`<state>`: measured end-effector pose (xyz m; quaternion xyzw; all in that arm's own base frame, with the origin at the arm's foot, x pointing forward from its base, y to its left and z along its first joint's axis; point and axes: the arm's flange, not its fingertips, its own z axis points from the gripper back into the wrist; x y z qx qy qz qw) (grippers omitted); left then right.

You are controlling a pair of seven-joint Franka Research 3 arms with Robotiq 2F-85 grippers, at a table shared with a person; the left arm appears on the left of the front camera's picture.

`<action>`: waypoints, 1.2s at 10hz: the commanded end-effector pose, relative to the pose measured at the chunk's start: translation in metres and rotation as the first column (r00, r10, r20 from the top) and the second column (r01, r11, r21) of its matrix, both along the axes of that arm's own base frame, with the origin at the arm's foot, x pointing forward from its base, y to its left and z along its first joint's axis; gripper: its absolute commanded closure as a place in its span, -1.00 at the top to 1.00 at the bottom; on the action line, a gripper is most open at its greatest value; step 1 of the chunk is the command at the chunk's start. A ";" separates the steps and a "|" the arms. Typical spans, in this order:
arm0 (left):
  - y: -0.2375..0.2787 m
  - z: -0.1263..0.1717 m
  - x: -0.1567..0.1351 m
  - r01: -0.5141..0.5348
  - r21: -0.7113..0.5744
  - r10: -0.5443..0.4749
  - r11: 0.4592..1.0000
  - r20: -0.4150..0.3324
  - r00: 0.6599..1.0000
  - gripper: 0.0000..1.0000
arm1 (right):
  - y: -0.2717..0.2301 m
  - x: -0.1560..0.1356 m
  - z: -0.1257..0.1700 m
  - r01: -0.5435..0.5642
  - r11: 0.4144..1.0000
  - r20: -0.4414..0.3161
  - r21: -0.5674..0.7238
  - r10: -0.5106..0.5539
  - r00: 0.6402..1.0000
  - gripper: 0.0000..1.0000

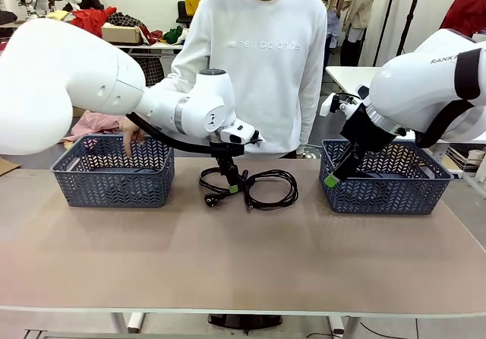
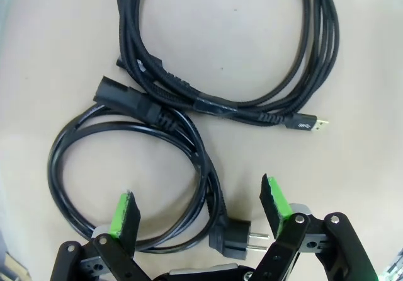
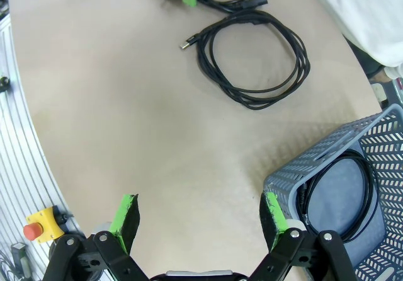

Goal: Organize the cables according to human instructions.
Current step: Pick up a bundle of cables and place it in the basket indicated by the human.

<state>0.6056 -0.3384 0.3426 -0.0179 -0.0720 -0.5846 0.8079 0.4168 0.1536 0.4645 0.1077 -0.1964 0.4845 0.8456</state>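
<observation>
- Left gripper (image 2: 196, 193): jaws apart, held low over the coiled power cord (image 2: 157, 116) at mid surface (image 2: 352, 167); if one strand alone is pinched, the coil may be pulled loose
- USB cable (image 2: 252, 112): lying against that cord; may be dragged along
- Right gripper (image 3: 200, 205): jaws apart, nothing held, at the right basket (image 3: 327, 155); its rim may be struck

Left basket (image 1: 112, 188): blue-grey lattice, on tan table (image 1: 243, 259) | right basket (image 1: 380, 196): same lattice, same table, well apart | yellow box (image 3: 41, 220): red button, beyond table edge
</observation>
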 end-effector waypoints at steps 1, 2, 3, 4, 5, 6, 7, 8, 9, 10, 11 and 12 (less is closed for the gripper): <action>-0.010 -0.001 0.012 -0.008 0.031 0.008 0.999 0.001 1.000 1.00 | 0.001 0.000 0.001 0.002 1.000 0.004 0.000 -0.002 1.000 1.00; -0.013 -0.004 0.015 -0.006 0.036 0.007 0.999 -0.008 1.000 1.00 | 0.001 0.000 0.001 0.002 1.000 0.004 0.000 -0.002 1.000 1.00; -0.014 -0.008 0.017 -0.013 0.042 0.014 0.999 -0.015 1.000 1.00 | 0.001 0.000 0.001 0.002 1.000 0.004 0.000 -0.002 1.000 1.00; -0.015 -0.011 0.018 -0.014 0.046 0.015 0.999 -0.017 1.000 1.00 | 0.001 0.000 0.001 0.002 1.000 0.004 0.000 -0.002 1.000 1.00; -0.015 -0.014 0.019 -0.013 0.051 0.015 0.999 -0.024 1.000 1.00 | 0.001 0.000 0.001 0.002 1.000 0.004 0.000 -0.002 1.000 1.00; -0.016 -0.017 0.020 -0.010 0.058 0.011 0.998 -0.028 1.000 1.00 | 0.001 0.000 0.001 0.002 1.000 0.004 0.000 -0.002 1.000 1.00; -0.017 -0.020 0.021 -0.006 0.059 0.008 0.998 -0.030 1.000 1.00 | 0.001 0.000 0.001 0.002 1.000 0.004 0.000 -0.002 1.000 1.00; -0.018 -0.022 0.022 -0.004 0.060 0.006 0.998 -0.032 0.999 1.00 | 0.001 0.000 0.001 0.002 1.000 0.004 0.000 -0.002 1.000 1.00; -0.020 -0.023 0.023 -0.005 0.062 0.007 0.998 -0.034 0.999 1.00 | 0.001 0.000 0.001 0.002 1.000 0.004 0.000 -0.002 1.000 1.00; -0.019 -0.025 0.024 -0.005 0.062 0.007 0.998 -0.044 0.999 1.00 | 0.001 0.000 0.001 0.002 1.000 0.004 0.000 -0.002 1.000 1.00; -0.020 -0.027 0.024 -0.005 0.066 0.009 0.998 -0.049 0.999 1.00 | 0.001 0.000 0.001 0.002 1.000 0.004 0.000 -0.002 1.000 1.00; -0.020 -0.027 0.024 -0.004 0.069 0.007 0.998 -0.054 0.999 1.00 | 0.001 0.000 0.001 0.002 1.000 0.004 0.000 -0.002 1.000 1.00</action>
